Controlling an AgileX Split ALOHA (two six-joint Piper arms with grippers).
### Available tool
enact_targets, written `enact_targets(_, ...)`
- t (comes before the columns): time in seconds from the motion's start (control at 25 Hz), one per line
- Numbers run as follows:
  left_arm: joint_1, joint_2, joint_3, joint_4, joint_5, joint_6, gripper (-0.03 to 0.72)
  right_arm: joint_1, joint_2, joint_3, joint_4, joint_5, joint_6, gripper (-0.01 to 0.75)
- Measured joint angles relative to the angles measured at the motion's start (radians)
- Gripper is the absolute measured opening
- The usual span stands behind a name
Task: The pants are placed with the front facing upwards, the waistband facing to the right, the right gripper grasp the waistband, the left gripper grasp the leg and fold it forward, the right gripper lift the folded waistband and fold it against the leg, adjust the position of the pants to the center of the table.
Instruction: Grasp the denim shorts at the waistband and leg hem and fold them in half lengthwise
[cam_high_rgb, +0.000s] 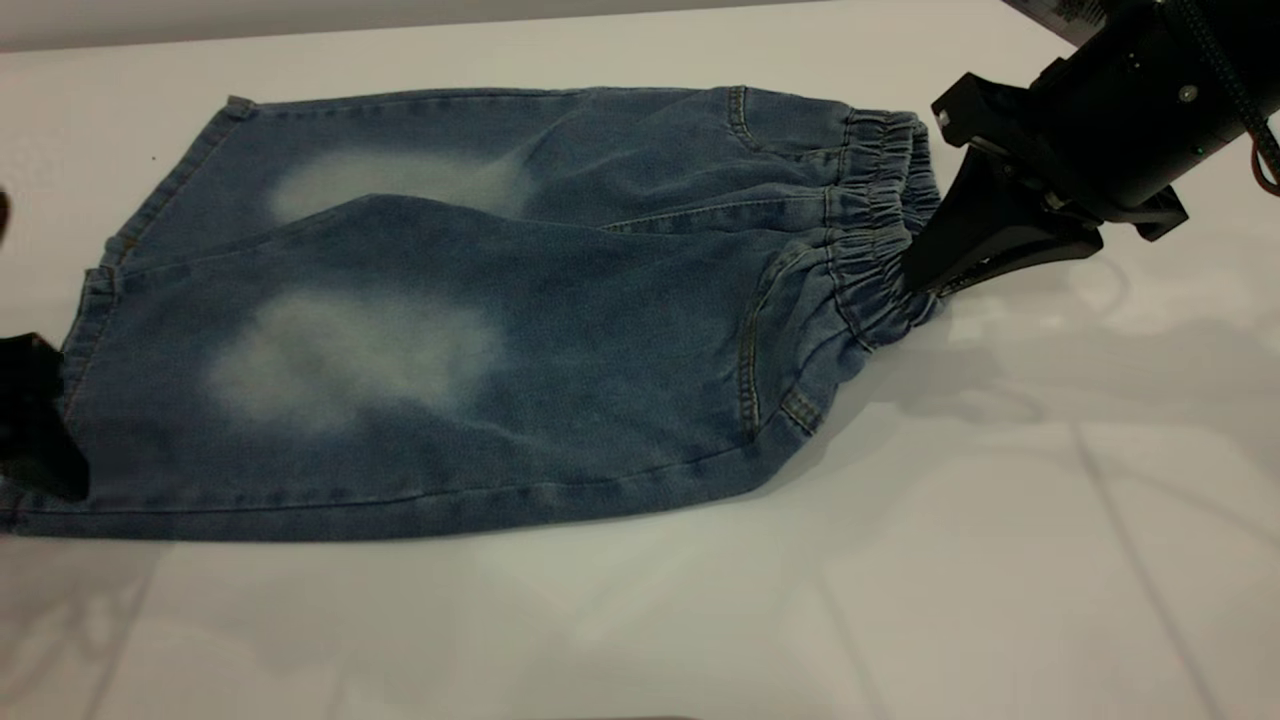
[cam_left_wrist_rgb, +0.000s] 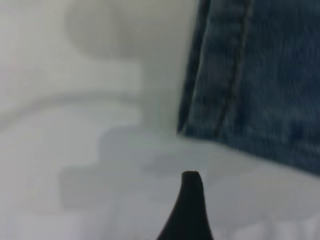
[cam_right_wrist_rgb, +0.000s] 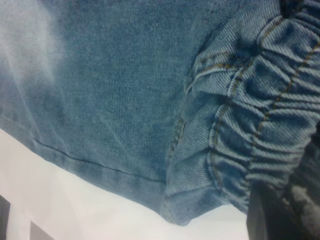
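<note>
The blue denim pants (cam_high_rgb: 560, 330) lie flat on the white table (cam_high_rgb: 1000, 560), with the gathered waistband (cam_high_rgb: 880, 230) at the right. The leg (cam_high_rgb: 350, 360) with the large rounded pale patch is nearest the front and overlaps the other leg. My right gripper (cam_high_rgb: 918, 278) is shut on the waistband (cam_right_wrist_rgb: 260, 130), whose near end is raised slightly off the table. My left gripper (cam_high_rgb: 40, 430) sits low at the far left, beside the leg's stitched hem (cam_left_wrist_rgb: 250, 75). One dark fingertip (cam_left_wrist_rgb: 191, 192) shows over bare table, apart from the hem, with nothing held.
White tabletop stretches in front of and to the right of the pants. The table's far edge (cam_high_rgb: 400, 35) runs just behind them. The right arm's black body (cam_high_rgb: 1130, 110) hangs over the back right corner.
</note>
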Motion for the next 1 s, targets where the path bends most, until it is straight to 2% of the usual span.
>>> enact_targets(0.4,0.006,0.054,-0.074,0.006,-0.005,0.109,0.587,0.0,0.0,-0.001,-0.017,0.003,0.022,0.023)
enact_targets(0.64,0.045,0.099,-0.077,0.034,0.055,0.127,0.587,0.0,0.0,-0.001,-0.017,0.003,0.022,0.023)
enact_targets(1.0,0.06,0.128,-0.079,0.05,-0.002,0.171,0.587,0.0,0.0,-0.001,-0.017,0.004,0.022,0.023)
